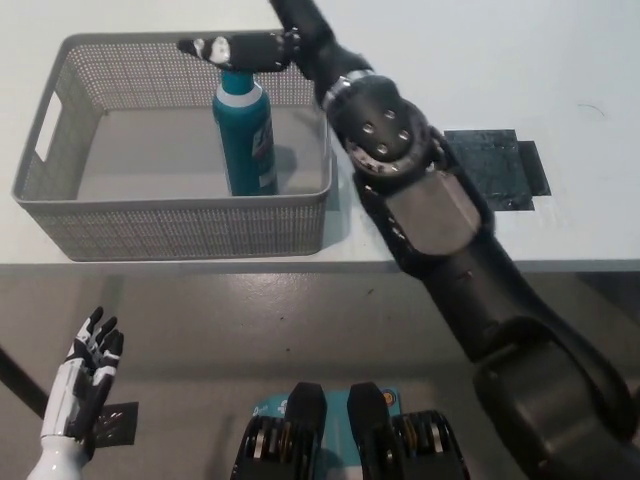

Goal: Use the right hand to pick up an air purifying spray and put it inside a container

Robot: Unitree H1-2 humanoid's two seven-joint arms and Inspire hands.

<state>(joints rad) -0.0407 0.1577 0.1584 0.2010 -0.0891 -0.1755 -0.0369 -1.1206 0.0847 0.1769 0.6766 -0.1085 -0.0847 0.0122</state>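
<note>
White table (480,60) up top, grey floor below its front edge, a black tape patch (492,168) on the table to the right of the arm. The grey mesh basket (60,215) sits at the table's near left. The teal spray bottle (245,135) stands upright inside it, toward the right end, base on the basket floor as far as I can tell.

My right hand (250,48) is above the bottle's cap, thumb pointing left and the other fingers up out of view, not wrapped on anything, so I read it as released. One finger runs just over or against the cap; I can't tell if it's touching.

Risk from here: if I pull the arm back low, that finger or the wrist could clip the cap and tip the bottle, since it's tall and narrow and free-standing. It's near the right wall, so it might lean on the mesh or fall flat in the basket. The forearm also passes close over the basket's right rim; dragging could shift the basket toward the table edge. I'd lift straight up first.

Hard to see: part of the hand is cut off by the top of the picture, so the palm and some fingers are out of view. The bottle's label is too blurred to read.

Left hand (80,375) rests low at the left, below the table, fingers apart, empty.
</note>
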